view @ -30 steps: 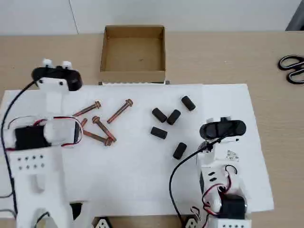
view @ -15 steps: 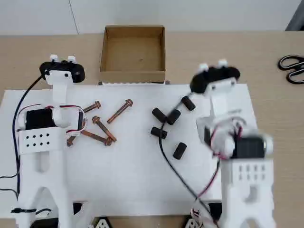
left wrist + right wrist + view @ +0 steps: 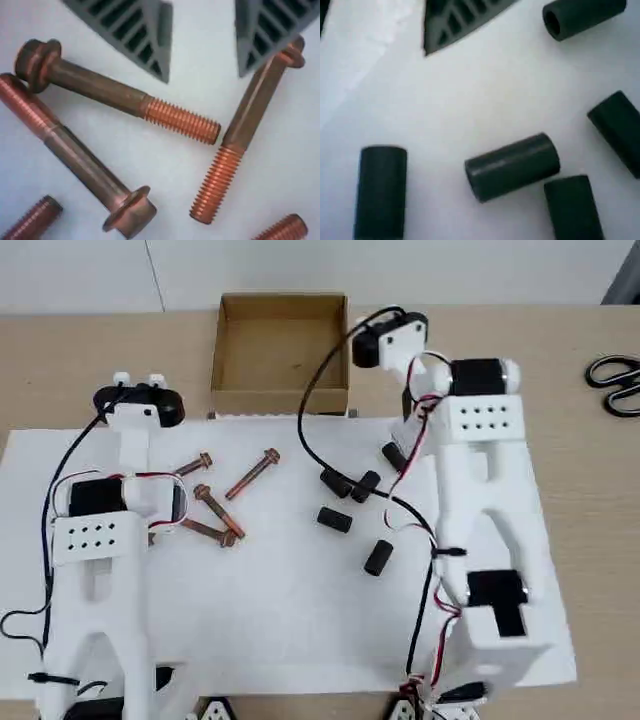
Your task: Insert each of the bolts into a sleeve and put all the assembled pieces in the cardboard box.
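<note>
In the high view, the cardboard box (image 3: 280, 400) stands at the far edge of a white paper sheet (image 3: 270, 620) on the tabletop (image 3: 100, 350). The bolts (image 3: 215, 495) lie loose on the near side of the box and to its left, partly under the left arm (image 3: 100, 540). The sleeves (image 3: 350, 502) lie on the near side of the box and to its right. No bolt sits in a sleeve yet. A black cable (image 3: 303, 410) of the right arm (image 3: 475, 430) hangs between the box and the sleeves, and it could probably drag a sleeve away.

In the left wrist view, the left claw (image 3: 202, 75) is apart above the bolts. The thread end of one bolt (image 3: 115, 95) is very near the shank of another bolt (image 3: 245, 130), so closing here may catch both or push one aside.

In the right wrist view, the right claw (image 3: 455, 22) is near the sleeves, and whether it is apart or together cannot be told. One sleeve (image 3: 512, 166) appears to touch its neighbour (image 3: 572, 205). They are round, so a small push may roll them out of reach.
</note>
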Tool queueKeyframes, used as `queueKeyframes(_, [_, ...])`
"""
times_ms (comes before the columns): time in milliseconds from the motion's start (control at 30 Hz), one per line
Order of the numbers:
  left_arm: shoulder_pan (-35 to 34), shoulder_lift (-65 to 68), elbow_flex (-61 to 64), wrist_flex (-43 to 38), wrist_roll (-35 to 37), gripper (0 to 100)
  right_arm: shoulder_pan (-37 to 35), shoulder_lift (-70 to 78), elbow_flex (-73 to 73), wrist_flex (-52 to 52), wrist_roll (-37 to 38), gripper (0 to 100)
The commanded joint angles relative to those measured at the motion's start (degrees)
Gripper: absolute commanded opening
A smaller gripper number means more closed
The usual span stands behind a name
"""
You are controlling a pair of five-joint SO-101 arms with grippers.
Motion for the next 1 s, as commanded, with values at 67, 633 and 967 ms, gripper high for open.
queueKeyframes(67, [0.0, -0.5, 1.2, -1.5, -0.4, 9, -3.6, 4.1, -5.0, -0.3, 1.7, 13.6])
queueKeyframes(633, [-0.3, -0.6, 9.0, -5.9, -0.5, 9, -2.7, 19.3, -5.0, -11.3, 5.6, 13.6])
queueKeyframes(967, [0.0, -0.6, 9.2, -5.9, -0.1, 9, -0.3, 20.9, -5.0, -12.1, 7.6, 13.6])
